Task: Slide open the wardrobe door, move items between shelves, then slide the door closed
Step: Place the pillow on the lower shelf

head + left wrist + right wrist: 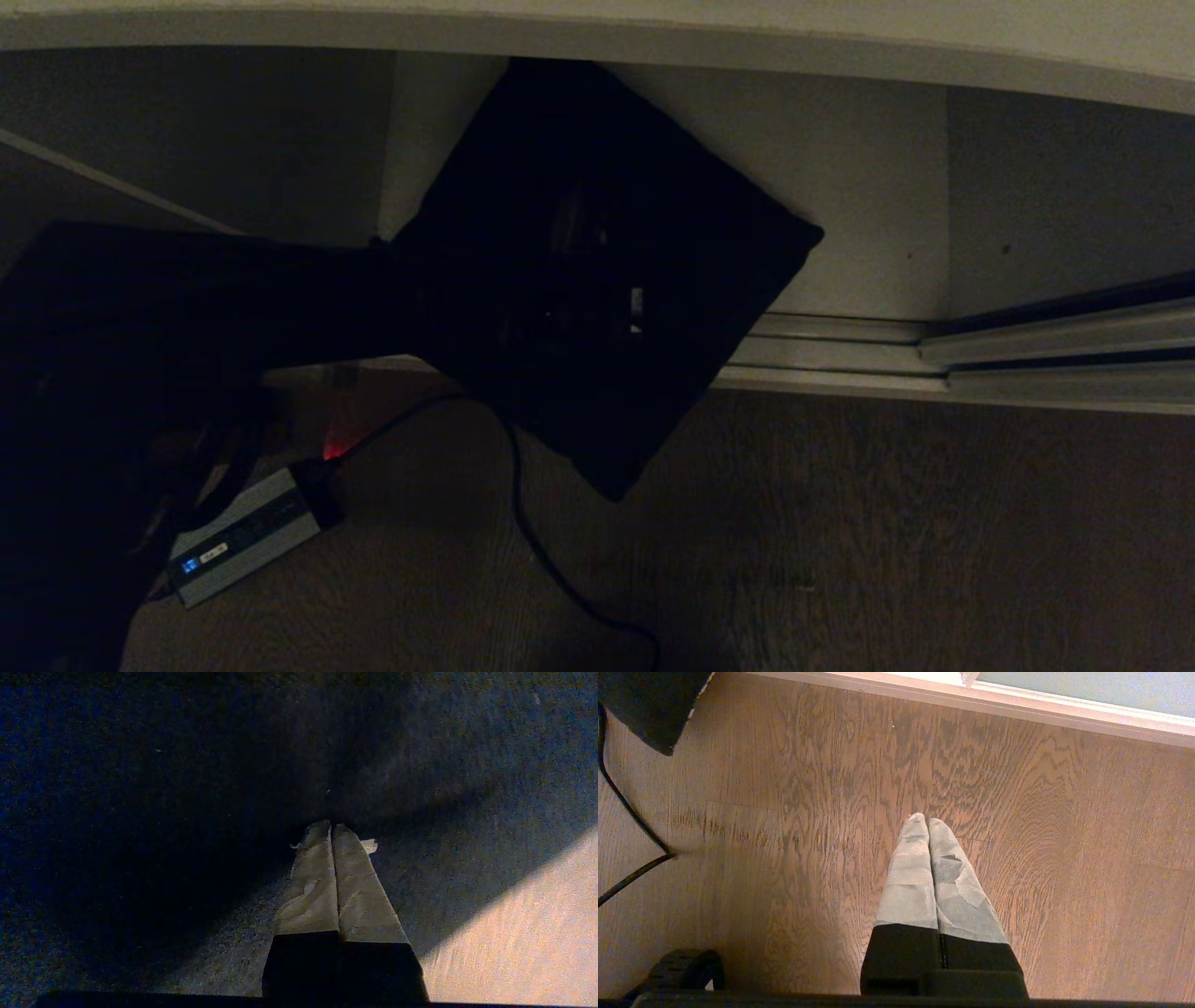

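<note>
The cushion shows its plain black back and hangs tilted like a diamond, half over the pale wardrobe bottom board and half over the floor. My left arm reaches in from the left, and my left gripper is shut with its tips pinched into the dark cushion fabric. A white shelf edge runs across above. The pale grey-green sliding door stands at the right, behind its rails. My right gripper hangs shut and empty over the wood floor, away from the cushion's corner.
The door rails run along the wardrobe's foot. A grey power box with a black cable lies on the wood floor at the lower left, and the cable lies left of the right gripper.
</note>
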`<state>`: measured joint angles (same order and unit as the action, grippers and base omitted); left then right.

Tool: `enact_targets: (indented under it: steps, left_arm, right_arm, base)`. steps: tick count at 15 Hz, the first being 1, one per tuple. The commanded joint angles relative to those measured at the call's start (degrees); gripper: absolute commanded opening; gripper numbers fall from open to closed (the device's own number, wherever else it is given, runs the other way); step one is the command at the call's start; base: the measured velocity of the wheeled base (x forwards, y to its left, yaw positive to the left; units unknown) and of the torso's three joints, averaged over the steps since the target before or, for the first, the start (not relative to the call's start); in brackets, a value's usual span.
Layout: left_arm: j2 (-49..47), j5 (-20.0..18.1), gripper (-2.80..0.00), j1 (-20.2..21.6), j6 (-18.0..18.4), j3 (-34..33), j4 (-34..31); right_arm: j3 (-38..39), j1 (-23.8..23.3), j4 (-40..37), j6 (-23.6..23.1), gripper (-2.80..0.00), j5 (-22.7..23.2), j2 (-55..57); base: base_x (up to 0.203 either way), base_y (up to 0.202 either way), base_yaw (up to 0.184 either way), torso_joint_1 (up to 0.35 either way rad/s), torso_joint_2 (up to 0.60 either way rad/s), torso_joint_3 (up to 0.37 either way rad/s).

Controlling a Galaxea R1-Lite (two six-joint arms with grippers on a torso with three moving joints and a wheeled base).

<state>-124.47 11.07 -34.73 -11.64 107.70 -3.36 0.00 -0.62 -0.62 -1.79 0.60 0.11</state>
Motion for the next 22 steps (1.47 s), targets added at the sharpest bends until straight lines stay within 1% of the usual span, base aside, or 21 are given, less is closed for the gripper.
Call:
enact_targets:
  steps: [1, 2, 3, 4, 5, 7, 8, 10, 11, 12, 13, 15, 16, 17, 18, 19, 20, 21, 22]
  left_arm:
    - [-3.83, 1.87, -2.80, -0.01, -0.41, 3.10, 6.93]
    - [-3.79, 3.66, -2.80, -0.09, -0.02, 3.14, 13.01]
    - [-3.61, 5.76, -2.80, -0.33, 1.31, 3.18, 18.64]
    - [-3.16, 8.32, -2.80, -0.51, 3.43, 3.21, 22.89]
    - [-2.29, 10.49, -2.80, -0.59, 4.97, 3.22, 25.40]
    - [-1.75, 10.90, -2.80, -0.51, 5.75, 3.31, 27.04]
    - [-1.75, 11.20, -2.80, -0.48, 5.82, 3.31, 29.67]
    - [-1.75, 13.39, -2.80, -0.49, 6.27, 3.33, 37.99]
    - [-1.86, 14.74, -2.80, -0.58, 7.45, 3.32, 42.76]
    - [-2.18, 15.61, -2.80, -0.75, 9.46, 3.30, 46.93]
    - [-2.15, 16.54, -2.80, -1.53, 11.03, 3.24, 49.69]
    - [0.34, 17.09, -2.80, -1.82, 11.09, 2.94, 48.95]
    - [1.85, 17.09, -2.80, -1.83, 10.90, 1.89, 46.48]
    - [3.48, 16.84, -2.80, -1.79, 10.67, -0.63, 42.07]
    - [5.22, 15.91, -2.80, -1.79, 10.04, -3.48, 35.57]
    - [6.88, 13.16, -2.80, -1.79, 8.56, -5.80, 28.81]
    - [8.31, 9.05, -2.80, -1.71, 5.33, -7.15, 21.24]
    - [9.46, 5.57, -2.80, -1.58, 0.92, -7.62, 14.02]
    - [10.28, 2.51, -2.80, -1.44, -2.23, -7.69, 8.50]
  right_arm:
    - [0.18, 0.01, 0.01, -0.05, -2.80, 0.02, 0.07]
    - [0.18, 0.01, 0.01, -0.05, -2.80, 0.02, 0.07]
    - [0.18, 0.01, 0.01, -0.05, -2.80, 0.02, 0.07]
    - [0.18, 0.01, 0.01, -0.05, -2.80, 0.02, 0.07]
    - [0.18, 0.01, 0.01, -0.05, -2.80, 0.02, 0.07]
    - [0.18, 0.01, 0.01, -0.05, -2.80, 0.02, -0.02]
    - [0.18, 0.01, 0.01, -0.11, -2.80, 0.02, -0.02]
    - [0.18, 0.01, 0.01, -0.05, -2.80, 0.02, -0.02]
    - [0.18, 0.01, 0.01, -0.07, -2.80, 0.02, 0.07]
    - [0.18, 0.01, 0.01, -0.05, -2.80, 0.02, 0.07]
    - [0.18, 0.01, 0.01, -0.05, -2.80, 0.02, -0.02]
    - [0.18, 0.01, 0.01, -0.14, -2.80, 0.02, 0.07]
    - [0.18, 0.01, 0.01, -0.05, -2.80, 0.02, -0.02]
    - [0.18, 0.01, 0.01, -0.05, -2.80, 0.02, 0.07]
    - [0.18, 0.01, 0.01, -0.05, -2.80, 0.02, 0.00]
    - [0.18, 0.01, 0.01, -0.05, -2.80, 0.02, 0.00]
    - [0.18, 0.01, 0.01, -0.05, -2.80, 0.02, -0.02]
    - [0.18, 0.01, 0.01, -0.05, -2.80, 0.02, 0.05]
    - [0.18, 0.01, 0.01, -0.05, -2.80, 0.02, 0.07]
  base:
    - [0.000, 0.000, 0.000, 0.000, 0.00, 0.000]
    - [0.000, 0.000, 0.000, 0.000, 0.00, 0.000]
    - [0.000, 0.000, 0.000, 0.000, 0.00, 0.000]
    - [0.000, 0.000, 0.000, 0.000, 0.00, 0.000]
    - [0.000, 0.000, 0.000, 0.000, 0.00, 0.000]
    - [0.000, 0.000, 0.000, 0.000, 0.00, 0.000]
    - [0.000, 0.000, 0.000, 0.000, 0.00, 0.000]
    - [0.000, 0.000, 0.000, 0.000, 0.00, 0.000]
    - [0.000, 0.000, 0.000, 0.000, 0.00, 0.000]
    - [0.000, 0.000, 0.000, 0.000, 0.00, 0.000]
    - [0.000, 0.000, 0.000, 0.000, 0.00, 0.000]
    - [0.000, 0.000, 0.000, 0.000, 0.00, 0.000]
    - [0.000, 0.000, 0.000, 0.000, 0.00, 0.000]
    - [0.000, 0.000, 0.000, 0.000, 0.00, 0.000]
    - [0.000, 0.000, 0.000, 0.000, 0.00, 0.000]
    - [0.000, 0.000, 0.000, 0.000, 0.00, 0.000]
    - [0.000, 0.000, 0.000, 0.000, 0.00, 0.000]
    - [0.000, 0.000, 0.000, 0.000, 0.00, 0.000]
    - [0.000, 0.000, 0.000, 0.000, 0.00, 0.000]
